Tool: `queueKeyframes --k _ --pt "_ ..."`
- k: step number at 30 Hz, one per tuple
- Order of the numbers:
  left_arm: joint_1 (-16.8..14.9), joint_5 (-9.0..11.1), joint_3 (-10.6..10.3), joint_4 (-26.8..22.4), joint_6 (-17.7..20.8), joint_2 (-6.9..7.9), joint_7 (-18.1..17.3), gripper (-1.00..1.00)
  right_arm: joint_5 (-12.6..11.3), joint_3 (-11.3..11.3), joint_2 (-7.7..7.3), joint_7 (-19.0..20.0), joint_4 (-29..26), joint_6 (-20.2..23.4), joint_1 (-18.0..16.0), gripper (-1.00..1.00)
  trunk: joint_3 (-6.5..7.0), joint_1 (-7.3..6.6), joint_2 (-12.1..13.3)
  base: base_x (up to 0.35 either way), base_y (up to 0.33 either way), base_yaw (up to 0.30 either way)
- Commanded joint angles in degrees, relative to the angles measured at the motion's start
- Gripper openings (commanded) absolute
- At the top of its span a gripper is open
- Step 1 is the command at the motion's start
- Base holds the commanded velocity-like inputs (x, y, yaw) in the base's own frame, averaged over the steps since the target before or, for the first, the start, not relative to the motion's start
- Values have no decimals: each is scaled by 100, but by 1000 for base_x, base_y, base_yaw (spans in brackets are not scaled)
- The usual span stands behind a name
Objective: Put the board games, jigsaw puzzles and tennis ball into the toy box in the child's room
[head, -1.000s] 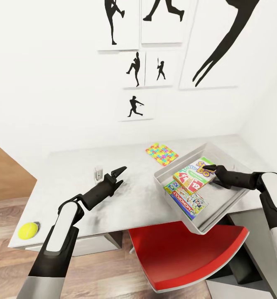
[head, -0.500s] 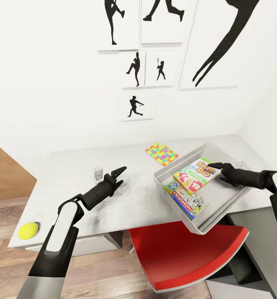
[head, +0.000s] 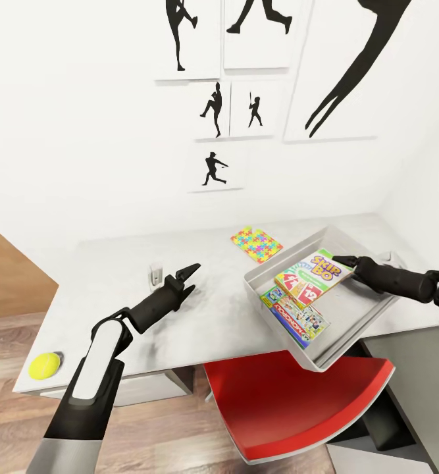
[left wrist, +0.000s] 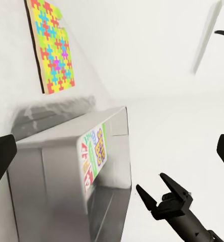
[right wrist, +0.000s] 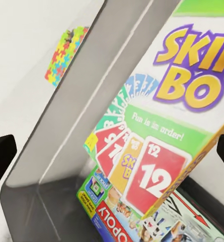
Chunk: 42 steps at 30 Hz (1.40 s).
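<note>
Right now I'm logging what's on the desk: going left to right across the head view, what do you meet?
Small yellow-green tennis ball → left gripper → multicolour jigsaw puzzle sheet → green-yellow-red Skip-Bo box → right gripper.

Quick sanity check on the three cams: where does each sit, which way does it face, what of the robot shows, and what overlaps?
Head view: high on the robot, looking down at the table; left gripper and right gripper both show.
Left wrist view: near the left gripper, facing the toy box; dark fingertips at the edges, right gripper ahead.
Right wrist view: above the toy box, facing the Skip-Bo box.
Shared: Skip-Bo box, jigsaw puzzle.
</note>
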Motion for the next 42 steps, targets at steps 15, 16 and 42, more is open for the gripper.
queueKeyframes --k 15,16,42 --pt "79 18 19 -192 31 12 -40 100 -88 -81 -7 -26 -548 17 186 100 -9 3 -10 0 0 0" --pt "86 18 24 -199 29 13 -42 100 -88 -84 -7 -19 -587 17 209 100 -9 3 -10 0 0 0" --pt "209 17 77 -214 9 83 -54 100 -68 -486 -103 -6 -741 17 361 100 -9 3 -10 0 0 -25"
